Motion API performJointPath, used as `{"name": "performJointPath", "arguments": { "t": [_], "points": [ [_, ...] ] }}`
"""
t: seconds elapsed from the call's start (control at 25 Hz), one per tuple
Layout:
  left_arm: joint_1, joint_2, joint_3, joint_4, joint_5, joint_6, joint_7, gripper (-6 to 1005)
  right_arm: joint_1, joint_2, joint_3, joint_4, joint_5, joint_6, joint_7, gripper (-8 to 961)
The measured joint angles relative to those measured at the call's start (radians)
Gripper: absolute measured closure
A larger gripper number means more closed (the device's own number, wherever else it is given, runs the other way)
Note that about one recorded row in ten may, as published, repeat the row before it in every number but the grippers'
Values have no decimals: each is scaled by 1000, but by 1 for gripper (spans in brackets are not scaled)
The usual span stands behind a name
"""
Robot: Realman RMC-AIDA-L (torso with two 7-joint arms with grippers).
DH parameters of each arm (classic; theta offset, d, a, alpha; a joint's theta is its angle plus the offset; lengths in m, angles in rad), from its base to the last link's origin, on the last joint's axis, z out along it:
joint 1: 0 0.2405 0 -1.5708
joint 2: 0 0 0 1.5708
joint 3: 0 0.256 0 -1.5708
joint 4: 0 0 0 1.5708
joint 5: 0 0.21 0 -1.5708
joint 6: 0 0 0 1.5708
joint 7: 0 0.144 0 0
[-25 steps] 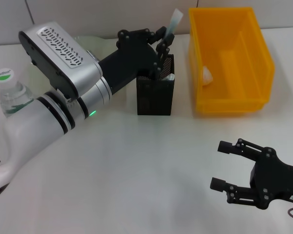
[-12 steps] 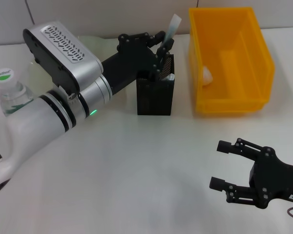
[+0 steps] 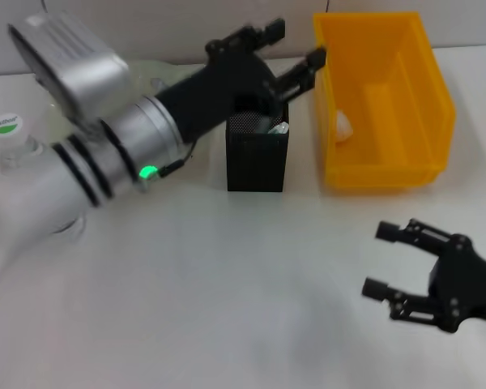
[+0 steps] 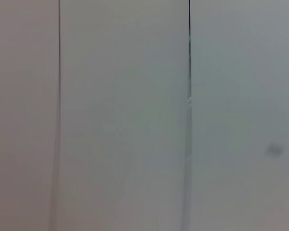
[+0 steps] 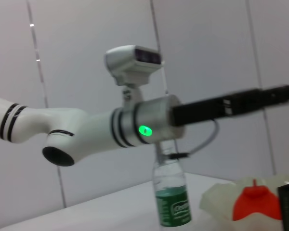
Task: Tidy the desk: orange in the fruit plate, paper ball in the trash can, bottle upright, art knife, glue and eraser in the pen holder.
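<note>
Now left gripper (image 3: 294, 49) jaws spread, apparently empty, above black mesh pen holder (image 3: 257, 158).

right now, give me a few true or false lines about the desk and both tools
1. The left tool is open above the pen holder. True.
2. The bottle lies on its side. False: it stands upright.
3. The trash can sits left of the pen holder. False: it is on the right.
4. The right tool is open near the desk's front right. True.
5. The orange rests in the fruit plate. True.
</note>
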Motion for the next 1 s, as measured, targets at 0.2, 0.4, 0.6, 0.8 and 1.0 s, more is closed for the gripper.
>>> {"name": "performJointPath", "arguments": {
  "t": [0.2,0.4,0.6,0.8,1.0],
  "points": [
    [22,3,-279,-5,396,401,-373,371,-3,-25,56,-7,0,-35,35,113],
    [86,5,-419,5,671,621,-373,221,-9,-40,84,-24,-5,-68,37,113],
    [181,3,-442,-7,873,675,-209,185,-16,-64,78,-87,-20,-157,85,113],
    [213,-5,-491,-84,995,624,-190,185,8,-78,75,-159,-96,-228,158,113],
    [211,4,-558,-170,1004,631,-176,185,54,-51,76,-175,-177,-211,173,113]
  ]
}}
